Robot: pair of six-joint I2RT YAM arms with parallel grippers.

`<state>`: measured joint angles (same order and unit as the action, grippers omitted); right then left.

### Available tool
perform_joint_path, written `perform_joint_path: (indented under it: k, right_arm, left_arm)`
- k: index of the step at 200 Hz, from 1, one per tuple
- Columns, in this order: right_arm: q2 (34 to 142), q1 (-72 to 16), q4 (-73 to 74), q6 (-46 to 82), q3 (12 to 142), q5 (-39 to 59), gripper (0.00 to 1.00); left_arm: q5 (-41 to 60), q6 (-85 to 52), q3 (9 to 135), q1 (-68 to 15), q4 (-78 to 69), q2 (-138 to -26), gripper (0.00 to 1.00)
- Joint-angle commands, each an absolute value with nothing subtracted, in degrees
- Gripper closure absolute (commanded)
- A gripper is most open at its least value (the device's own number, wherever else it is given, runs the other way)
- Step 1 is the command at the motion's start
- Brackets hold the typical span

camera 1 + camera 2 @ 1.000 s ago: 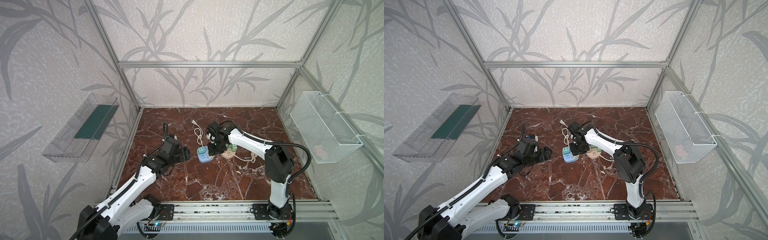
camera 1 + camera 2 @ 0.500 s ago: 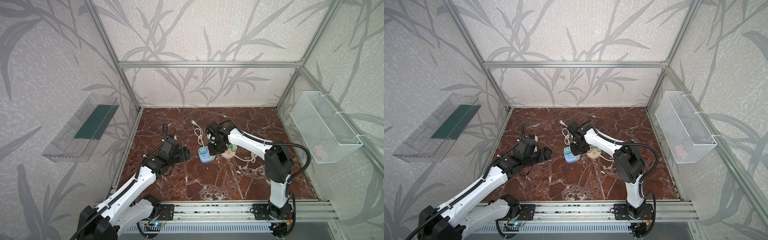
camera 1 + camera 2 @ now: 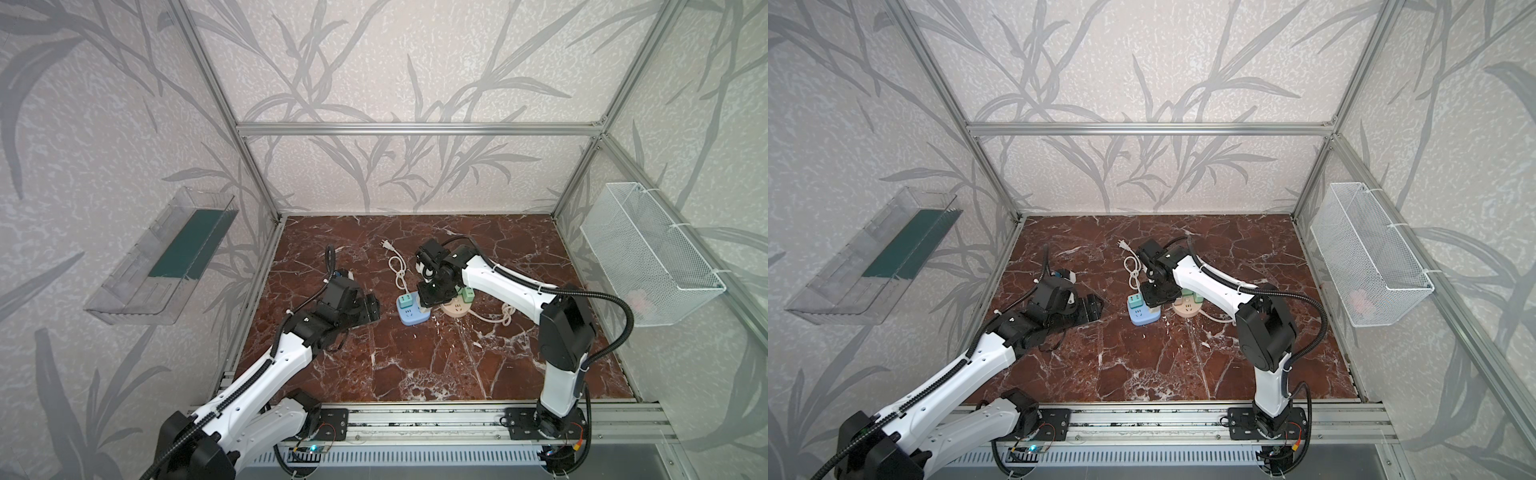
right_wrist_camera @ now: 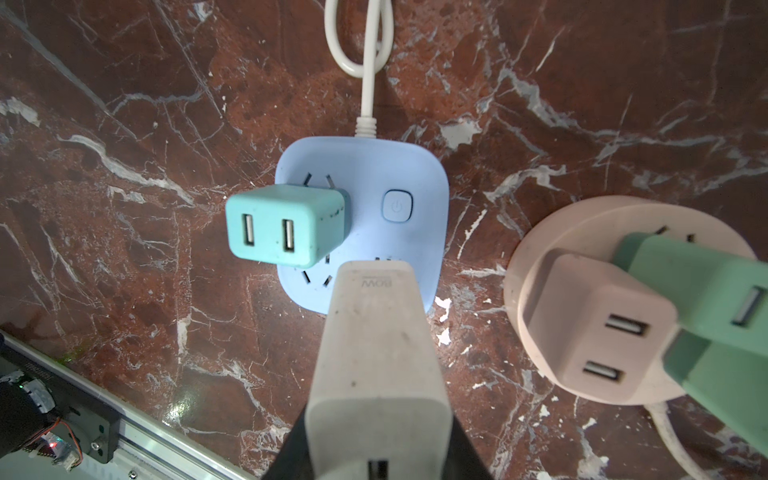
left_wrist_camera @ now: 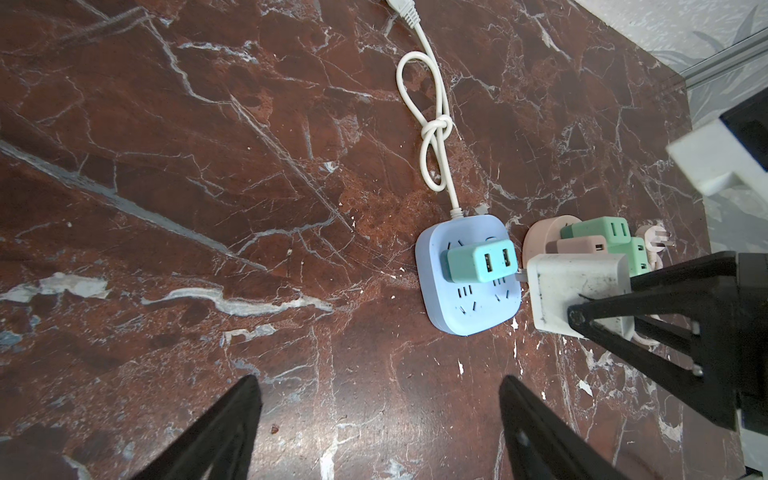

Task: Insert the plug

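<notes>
Scarcely budged over the last second. Grips the white USB charger in the clenched right gripper, long axis aimed prongs-first at the blue power strip, just above the free slots beside the teal charger. Leaves the left gripper spread, empty, alongside.

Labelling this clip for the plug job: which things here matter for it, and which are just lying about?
In the job: white charger, held in the right gripper; blue power strip.
Lying about: teal charger in that strip; pink round strip with its chargers; wire basket; clear tray; open left gripper.
</notes>
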<state>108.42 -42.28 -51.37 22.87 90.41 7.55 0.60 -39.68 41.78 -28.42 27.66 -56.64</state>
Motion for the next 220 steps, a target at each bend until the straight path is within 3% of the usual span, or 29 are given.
perform_joint_path:
  k: [1,220]
  right_arm:
    - [109.05,-42.52,-52.12,22.85,90.88,7.12,1.0]
    - [111.41,-42.68,-50.47,23.38,88.24,8.37,1.0]
  left_arm:
    - [0.44,-39.99,41.05,-28.13,27.51,-55.55,0.12]
    - [0.7,-40.61,39.53,-28.1,26.78,-55.28,0.12]
